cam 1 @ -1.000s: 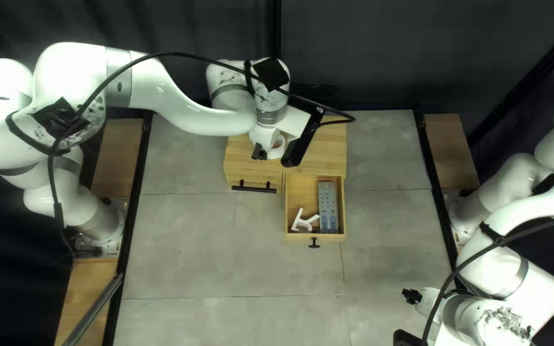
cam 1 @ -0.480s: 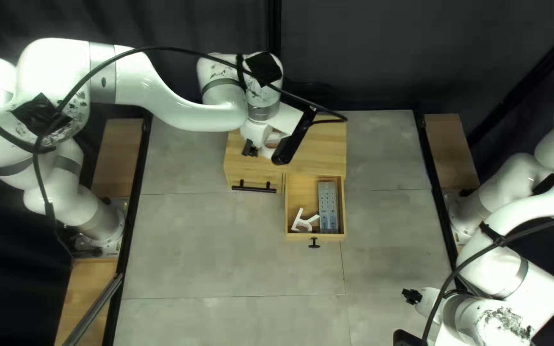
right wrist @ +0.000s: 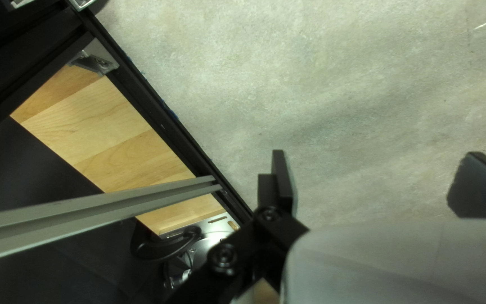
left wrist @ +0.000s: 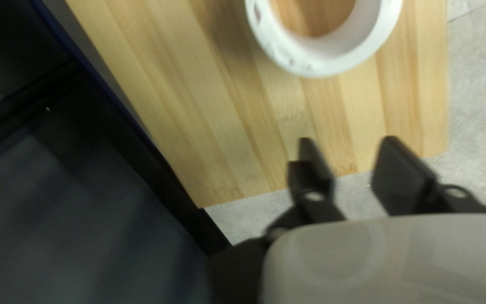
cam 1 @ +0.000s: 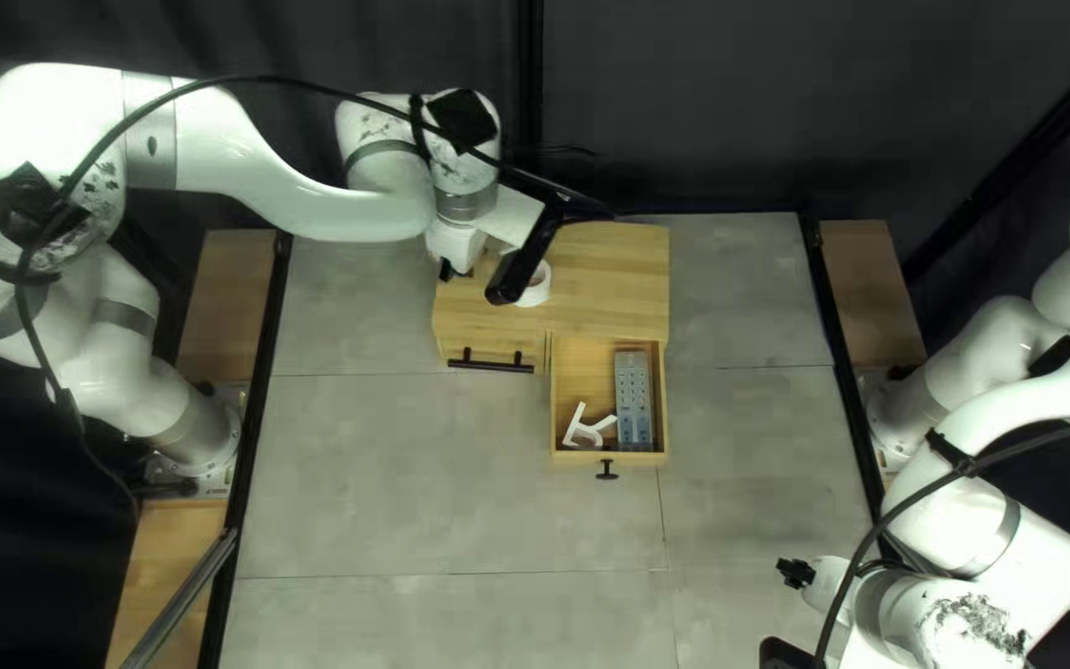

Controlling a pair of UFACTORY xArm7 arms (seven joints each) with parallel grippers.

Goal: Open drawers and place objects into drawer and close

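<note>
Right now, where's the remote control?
In the top left view, the remote lies inside the open drawer, along its right side, just right of the white letter-shaped piece.

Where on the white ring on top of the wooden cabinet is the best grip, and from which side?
Probably the ring's wall, from straight above. The white ring lies flat on the cabinet top, its hole facing up, so the left tool could likely lower one finger into the hole and the other down the outside, pinching the thin wall between them.
</note>
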